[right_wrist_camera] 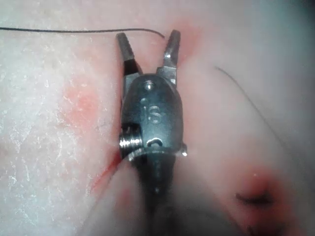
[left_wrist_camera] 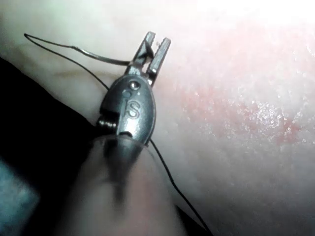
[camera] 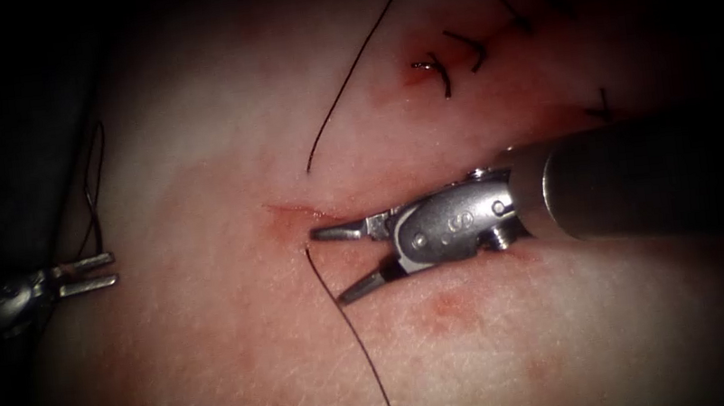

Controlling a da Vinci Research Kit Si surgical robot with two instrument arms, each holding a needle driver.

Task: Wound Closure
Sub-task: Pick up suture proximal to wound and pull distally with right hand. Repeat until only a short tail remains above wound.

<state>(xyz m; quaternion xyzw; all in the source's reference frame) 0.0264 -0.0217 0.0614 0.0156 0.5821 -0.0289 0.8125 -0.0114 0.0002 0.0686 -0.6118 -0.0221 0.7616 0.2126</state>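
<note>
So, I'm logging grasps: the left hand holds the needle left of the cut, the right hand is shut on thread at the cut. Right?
Not quite: the right hand is open at the cut, holding nothing, as the right wrist view shows; the thread lies free beside it. The left hand does hold the needle, not in the tissue.

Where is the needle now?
In the endoscope view, the needle sits far left of the cut, gripped by the left tool, outside the tissue.
</note>
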